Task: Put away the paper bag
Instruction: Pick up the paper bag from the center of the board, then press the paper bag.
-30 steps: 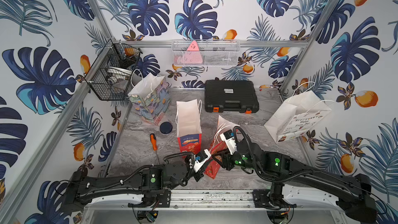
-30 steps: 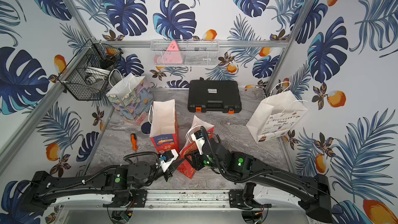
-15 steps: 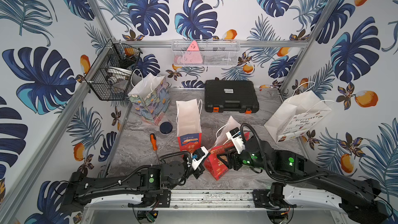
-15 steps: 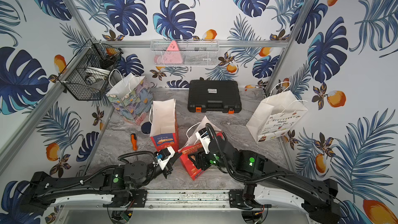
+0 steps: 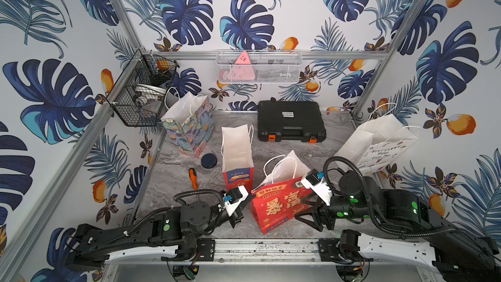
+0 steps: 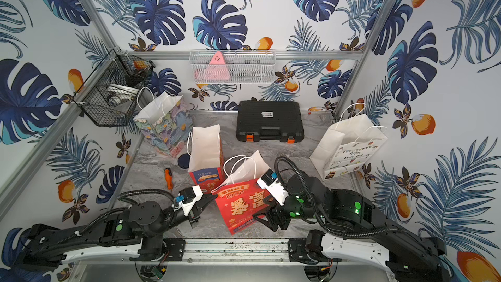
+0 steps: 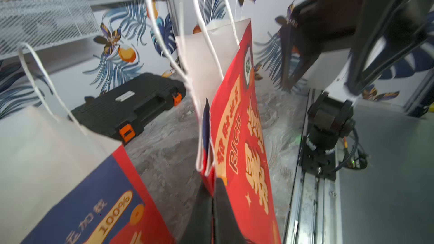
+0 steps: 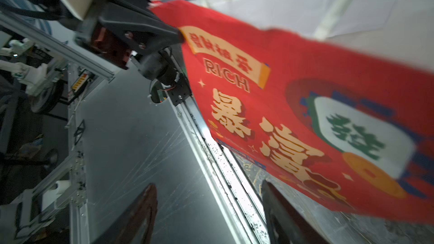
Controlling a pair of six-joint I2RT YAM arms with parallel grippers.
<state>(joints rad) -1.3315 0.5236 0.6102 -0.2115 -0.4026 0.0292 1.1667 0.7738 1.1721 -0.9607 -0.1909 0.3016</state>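
Left claw (image 7: 212,184) just clamped the red paper bag (image 5: 279,207) corner; right claw (image 5: 300,208) released, so handover's done, I'd say.

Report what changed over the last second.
The left gripper clamped shut on a top corner of the red paper bag with gold lettering. The right gripper opened, let it go and drew back toward its base; the bag now shows its broad face. The black plastic tool case and the white birthday paper bag stayed put.

The left fingers (image 7: 223,210) pinched red bag (image 5: 280,205); right fingers (image 8: 278,210) released.
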